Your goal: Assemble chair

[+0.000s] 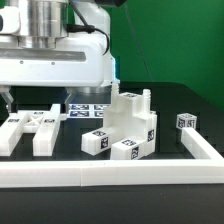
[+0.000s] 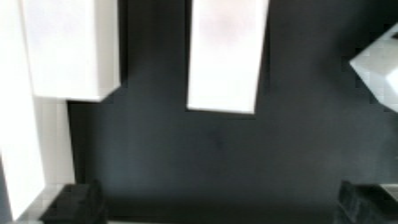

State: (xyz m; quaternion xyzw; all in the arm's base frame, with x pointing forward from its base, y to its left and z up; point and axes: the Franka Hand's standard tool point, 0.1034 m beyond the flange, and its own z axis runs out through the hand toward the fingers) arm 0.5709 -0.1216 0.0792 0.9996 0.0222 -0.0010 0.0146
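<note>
Hanging above the exterior view's left part of the counter, the hand has its jaws spread wide and grips nothing. In the wrist view its two dark fingertips stand far apart with only bare dark counter between them.

Two connected white bars lie side by side just under the hand. They are parallel and joined to each other by a crosspiece, and neither sits between the fingertips.

One blocky structure, already joined from several white parts and bearing square tags, stands near the middle of the counter, to the right of the bars. One small cube sits alone farther right, well apart from the hand.

The marker board lies flat on the far side behind the bars. The white border rail runs along the near edge and turns up the right side.
</note>
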